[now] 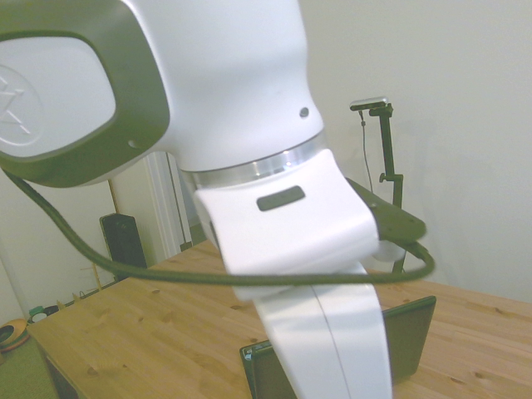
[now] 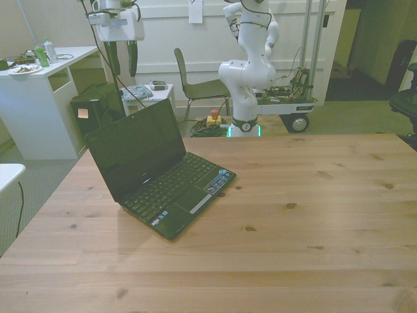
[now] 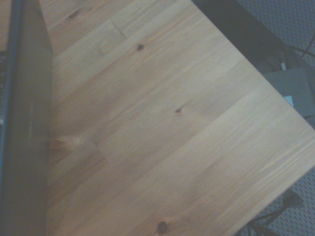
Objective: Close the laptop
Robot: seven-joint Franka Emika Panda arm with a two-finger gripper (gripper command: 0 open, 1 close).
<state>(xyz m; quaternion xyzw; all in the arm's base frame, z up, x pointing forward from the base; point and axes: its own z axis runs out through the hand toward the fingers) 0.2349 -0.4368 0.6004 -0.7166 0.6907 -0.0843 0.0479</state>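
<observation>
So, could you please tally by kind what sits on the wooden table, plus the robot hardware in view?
Laptops: 1, lid open, on the table
Arms: 1
Grippers: 1, jaws open
Total: 3

Robotics lab: Franka arm (image 2: 251, 62), equipment cart (image 2: 290, 104), cables.

Bare table (image 2: 313, 195) — beside open laptop (image 2: 156, 171)
</observation>
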